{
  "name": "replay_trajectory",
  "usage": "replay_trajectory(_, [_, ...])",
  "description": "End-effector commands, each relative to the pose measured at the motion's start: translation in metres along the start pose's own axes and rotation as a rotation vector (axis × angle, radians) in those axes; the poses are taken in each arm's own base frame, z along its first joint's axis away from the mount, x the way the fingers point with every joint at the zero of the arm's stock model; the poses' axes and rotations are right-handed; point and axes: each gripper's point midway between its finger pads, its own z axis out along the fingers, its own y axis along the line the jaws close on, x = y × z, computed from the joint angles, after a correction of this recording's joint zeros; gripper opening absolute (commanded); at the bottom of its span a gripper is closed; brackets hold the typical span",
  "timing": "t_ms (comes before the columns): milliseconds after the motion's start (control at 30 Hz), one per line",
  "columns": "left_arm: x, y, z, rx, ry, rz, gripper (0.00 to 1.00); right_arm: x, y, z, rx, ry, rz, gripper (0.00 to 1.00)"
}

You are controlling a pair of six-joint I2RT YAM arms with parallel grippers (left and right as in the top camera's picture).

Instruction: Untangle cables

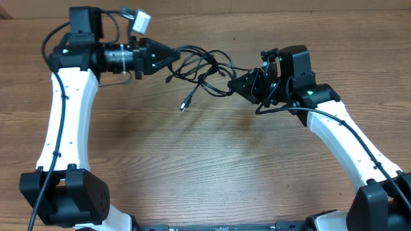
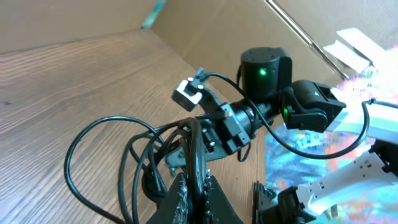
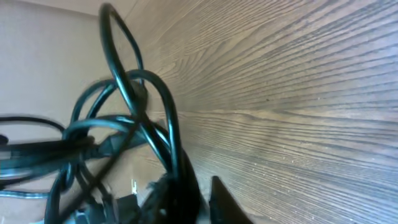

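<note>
1. Two arms work one tangle. The cables [image 1: 202, 67] hang over the back middle of the desk [image 1: 212, 167], strung between the two pincer tips.
2. No container holds them. The tangle is held up in the air, well above the bare wood, and a cardboard panel [image 2: 205, 25] stands behind the desk.
3. The left arm [image 1: 64, 122] runs from its near-left base toward the back, with the wrist turned to point right and roughly level. The left pincer [image 1: 172, 56] is at the left edge of the tangle.
4. The left pincer is closed, clamped on the cables. In the left wrist view a strand runs straight down between its fingers [image 2: 180, 202].
5. The right arm [image 1: 347, 141] runs from its near-right base back and to the left, with the wrist pointing left. The right pincer [image 1: 236, 83] is at the right edge of the tangle, facing the left one.
6. In the right wrist view a thin slit of wood shows between the right pincer's fingers [image 3: 227, 199], and a strand lies against the other finger. I cannot tell whether it is clamped or just touching.
7. Loops fan out toward the left side of the desk in the left wrist view [image 2: 99, 134] and cross over each other close to the right wrist lens [image 3: 143, 106].
8. Counts: 2 arms, 2 pincers, 1 tangle. The number of strands can't be told, as they overlap too much.
9. One silver-tipped plug [image 1: 185, 104] hangs off the near side of the tangle, clear of both pincers.
</note>
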Motion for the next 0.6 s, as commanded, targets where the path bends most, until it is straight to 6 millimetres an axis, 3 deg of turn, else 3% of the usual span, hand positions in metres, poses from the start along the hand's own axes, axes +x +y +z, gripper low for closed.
replay_trajectory(0, [-0.017, -0.008, -0.03, 0.03, -0.079, 0.011, 0.04, -0.014, -0.026, -0.004, 0.106, -0.075, 0.027, 0.24])
replay_trajectory(100, [-0.015, -0.008, -0.03, 0.03, -0.077, -0.006, 0.04, -0.015, -0.024, -0.003, 0.101, -0.08, 0.022, 0.52])
replay_trajectory(167, [-0.015, -0.009, -0.03, 0.031, -0.076, -0.005, 0.04, -0.016, -0.022, -0.003, 0.092, -0.082, 0.017, 0.62])
replay_trajectory(467, [-0.015, -0.009, -0.029, 0.033, -0.075, -0.015, 0.04, -0.016, -0.017, -0.003, 0.07, -0.078, 0.007, 0.82])
replay_trajectory(567, [-0.015, -0.009, -0.029, 0.034, -0.075, -0.045, 0.04, -0.013, -0.006, -0.002, 0.013, -0.049, -0.065, 0.89])
